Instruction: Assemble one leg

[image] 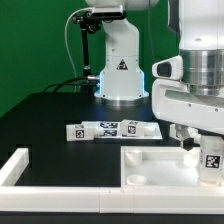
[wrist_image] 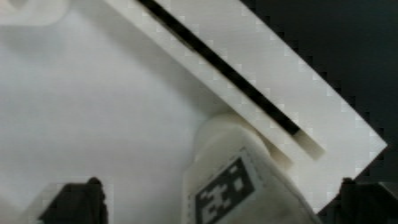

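Exterior view is showing the arm reaching down at the view's right, its fingers (image: 200,150) hanging over the corner of the large white tray (image: 150,165) that is lying on the black counter (image: 50,115). A leg (image: 212,160), a stubby white block with a black-and-white tag, is sitting right under the wrist at the tray's right side, its tag facing the camera. Only one of the fingertips is showing here, so this view is not settling whether they are touching the leg.

Wrist view is looking down along the fingers (wrist_image: 214,200). The two dark fingertips (wrist_image: 75,197) are showing at the frame's edge, spread well apart, and the leg (wrist_image: 240,180) is lying between them, tilted, with its tag turned toward the camera. A gap is showing on each side of the leg, so the fingers are standing apart and not clamping it. The leg is resting against the tray's raised rim (wrist_image: 249,80), which is running diagonally past it.

Farther back in the exterior view, the marker board (image: 112,129) is lying flat on the counter, well apart from the tray.
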`<state>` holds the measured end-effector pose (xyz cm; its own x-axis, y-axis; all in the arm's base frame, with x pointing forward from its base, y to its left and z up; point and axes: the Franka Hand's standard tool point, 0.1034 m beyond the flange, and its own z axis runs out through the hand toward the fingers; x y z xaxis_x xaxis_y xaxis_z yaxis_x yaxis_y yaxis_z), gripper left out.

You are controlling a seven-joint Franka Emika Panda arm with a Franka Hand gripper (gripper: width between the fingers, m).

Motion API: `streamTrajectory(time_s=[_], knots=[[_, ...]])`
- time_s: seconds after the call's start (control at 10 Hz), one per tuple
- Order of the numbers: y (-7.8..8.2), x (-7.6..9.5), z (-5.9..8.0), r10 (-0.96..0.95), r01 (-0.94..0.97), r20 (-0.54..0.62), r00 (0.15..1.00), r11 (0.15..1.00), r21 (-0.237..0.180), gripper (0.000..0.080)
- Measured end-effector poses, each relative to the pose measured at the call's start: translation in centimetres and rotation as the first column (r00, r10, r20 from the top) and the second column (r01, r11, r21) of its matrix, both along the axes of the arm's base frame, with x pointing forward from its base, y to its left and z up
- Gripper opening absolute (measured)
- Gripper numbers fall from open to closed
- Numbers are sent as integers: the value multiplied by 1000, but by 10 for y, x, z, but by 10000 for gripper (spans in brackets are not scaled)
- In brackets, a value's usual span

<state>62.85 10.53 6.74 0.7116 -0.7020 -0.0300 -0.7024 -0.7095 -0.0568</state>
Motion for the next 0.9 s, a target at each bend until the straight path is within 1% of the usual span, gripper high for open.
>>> streamTrajectory(time_s=[0.1,0.2,0.3,0.4,0.5,0.6,0.7,0.8,0.9], knots=[[-1,0,0,101,-101,5,995,995,-11,649],[0,4,2,297,-295,23,955,954,-52,649],[8,10,4,413,-408,65,908,909,-86,649],[8,9,3,381,-376,65,922,923,-80,649],[7,10,3,373,-368,66,925,926,-80,553],[7,10,3,348,-343,66,935,936,-78,406],[7,10,3,268,-263,68,961,962,-70,406],[7,10,3,205,-200,68,976,978,-64,285],[6,10,2,155,-151,64,986,987,-60,285]])
